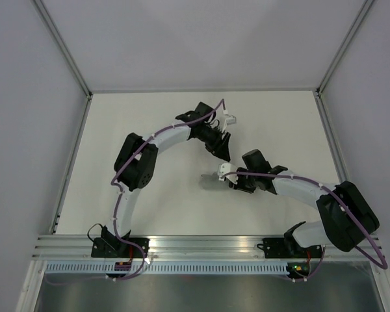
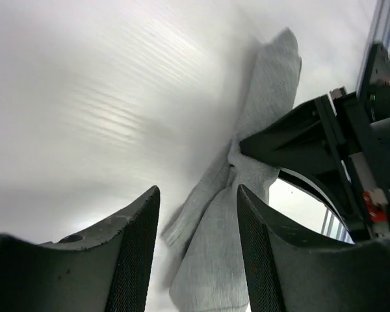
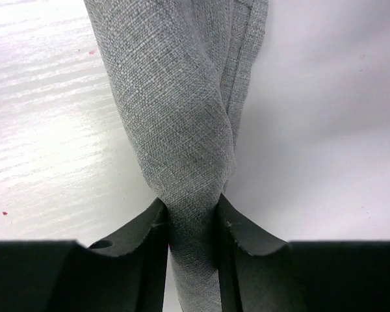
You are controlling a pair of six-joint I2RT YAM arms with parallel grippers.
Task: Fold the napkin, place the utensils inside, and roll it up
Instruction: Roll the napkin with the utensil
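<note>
The right end effector (image 3: 192,221) is clenched on the napkin (image 3: 175,117). Its two fingers (image 3: 140,237) pinch a bunched, twisted neck of the grey cloth, and the rest of the cloth extends away from the tips over the white surface (image 1: 149,130). The left end effector (image 2: 198,240) is released, its fingers (image 2: 140,247) spread apart. The gathered cloth shows in and beyond the gap between them; whether it touches either pad cannot be determined. In the top view both end effectors meet near the middle of the surface, slightly toward the right edge and well clear of all corners. The napkin sits there, largely hidden beneath them.
</note>
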